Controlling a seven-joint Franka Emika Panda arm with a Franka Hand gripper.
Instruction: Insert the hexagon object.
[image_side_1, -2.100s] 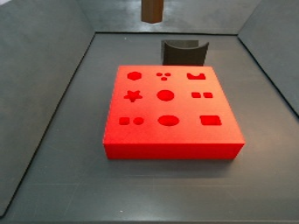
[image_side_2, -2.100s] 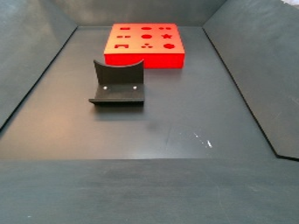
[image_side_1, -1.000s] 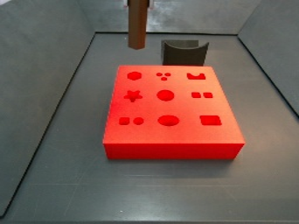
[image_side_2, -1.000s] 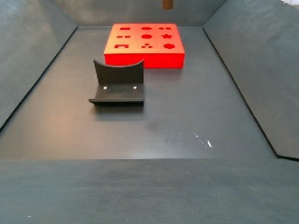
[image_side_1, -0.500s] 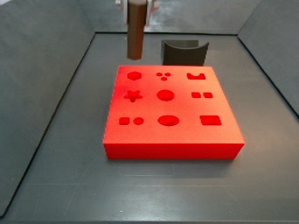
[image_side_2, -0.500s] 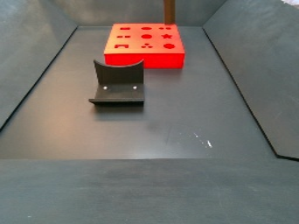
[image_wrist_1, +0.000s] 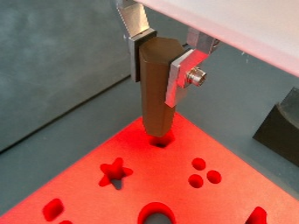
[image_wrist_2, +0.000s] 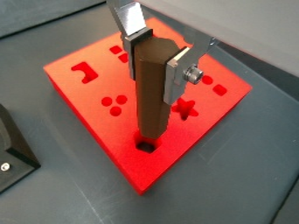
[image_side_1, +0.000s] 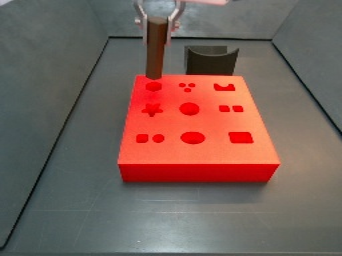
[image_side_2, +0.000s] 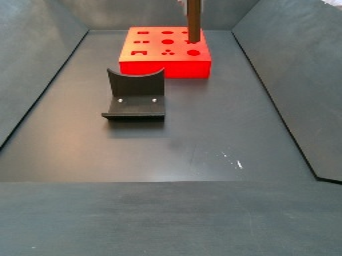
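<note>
The hexagon object (image_wrist_1: 159, 92) hangs upright, its upper end clamped between the fingers (image_wrist_1: 181, 74) of the gripper (image_wrist_1: 162, 54), which sits above a corner of the red block (image_wrist_2: 152, 96). Its long axis runs vertically, straight down from the gripper, and in both wrist views its lower tip is at or just over a small hole in that corner (image_wrist_2: 145, 143). Whether the tip has entered cannot be told. The insertion likely depends on keeping peg and hole aligned while lowering.
</note>
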